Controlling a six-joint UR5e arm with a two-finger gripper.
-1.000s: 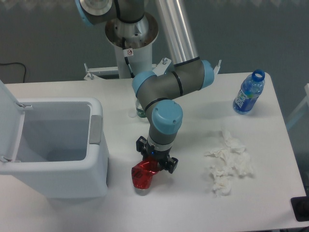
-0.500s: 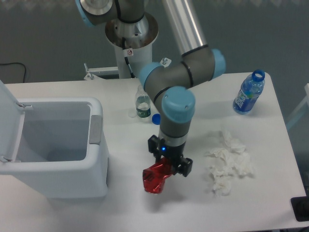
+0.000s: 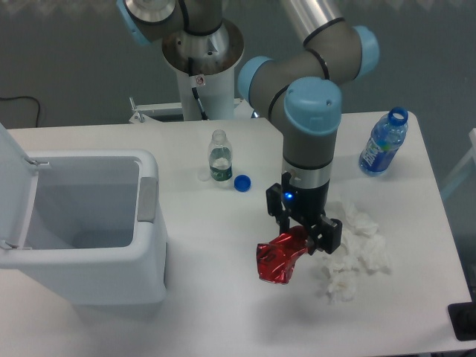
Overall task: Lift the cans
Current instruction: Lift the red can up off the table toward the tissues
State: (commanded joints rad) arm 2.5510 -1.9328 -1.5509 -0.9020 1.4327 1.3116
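A crumpled shiny red can [image 3: 278,259] hangs in my gripper [image 3: 303,236], which is shut on its upper end. The can is lifted clear above the white table [image 3: 223,312] and casts a shadow below. The gripper sits right of the table's middle, just left of the crumpled tissues. The fingers are partly hidden by the can and the wrist.
A white open bin [image 3: 82,223] stands at the left. A small clear bottle with a green label [image 3: 219,156] and a blue cap [image 3: 241,182] lie behind. A blue plastic bottle [image 3: 384,143] stands at the back right. Crumpled white tissues [image 3: 355,253] lie right of the gripper.
The arm has risen and moved to the right with the red can in the gripper. The can has left the table surface. The small clear bottle has come into view behind the arm.
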